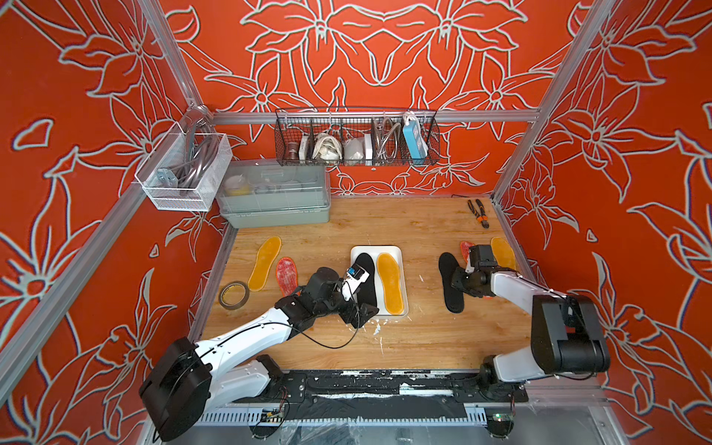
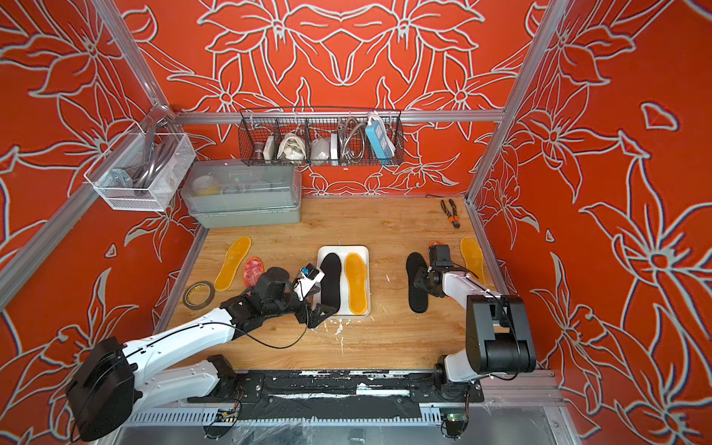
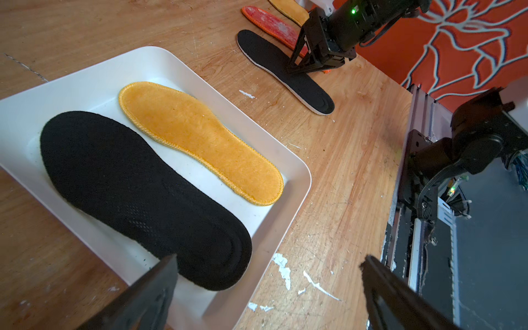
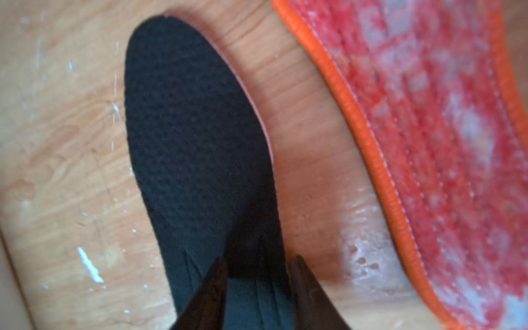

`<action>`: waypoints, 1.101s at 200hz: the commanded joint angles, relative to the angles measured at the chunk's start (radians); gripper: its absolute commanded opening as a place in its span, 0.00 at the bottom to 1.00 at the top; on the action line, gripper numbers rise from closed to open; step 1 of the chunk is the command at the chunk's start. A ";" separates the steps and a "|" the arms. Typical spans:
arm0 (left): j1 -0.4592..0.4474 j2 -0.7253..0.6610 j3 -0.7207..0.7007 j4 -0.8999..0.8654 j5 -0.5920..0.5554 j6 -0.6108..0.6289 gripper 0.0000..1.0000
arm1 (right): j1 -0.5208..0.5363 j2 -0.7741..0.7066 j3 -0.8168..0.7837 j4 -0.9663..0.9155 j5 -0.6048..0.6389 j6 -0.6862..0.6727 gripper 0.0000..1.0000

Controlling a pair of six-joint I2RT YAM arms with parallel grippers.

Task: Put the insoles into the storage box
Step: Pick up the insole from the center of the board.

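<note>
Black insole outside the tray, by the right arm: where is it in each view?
Top views: black insole right of the white tray, in both.
Left wrist: black insole beyond the white tray.
Right wrist: black insole fills mid-picture.
Shared landmark: red-white insole alongside it.

Bright, even light fills both top views, with wide-angle stretch toward the corners. The right wrist view is soft and blurred throughout, with pale glare on the table.

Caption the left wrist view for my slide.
Open left gripper at the tray, which holds a black insole and a yellow insole.
</note>
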 commanded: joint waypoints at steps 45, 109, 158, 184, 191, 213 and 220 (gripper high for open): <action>-0.006 -0.018 -0.008 0.003 -0.012 0.011 0.98 | -0.001 0.014 -0.036 0.012 -0.033 0.018 0.07; -0.006 -0.017 -0.008 0.001 -0.015 0.011 0.98 | -0.001 -0.095 -0.059 -0.021 -0.088 0.022 0.00; -0.006 -0.016 -0.012 0.007 -0.004 0.012 0.99 | 0.000 -0.168 -0.105 0.012 -0.207 0.047 0.00; -0.006 -0.011 -0.011 0.009 -0.003 0.012 0.98 | -0.001 -0.193 -0.107 0.004 -0.243 0.047 0.00; -0.006 -0.010 -0.011 0.009 -0.003 0.012 0.98 | -0.002 -0.201 -0.108 0.005 -0.258 0.049 0.00; -0.006 -0.010 -0.012 0.010 -0.003 0.012 0.98 | 0.000 -0.227 -0.113 0.012 -0.308 0.063 0.00; -0.007 -0.010 -0.013 0.010 -0.004 0.012 0.98 | 0.000 -0.231 -0.113 0.014 -0.324 0.067 0.00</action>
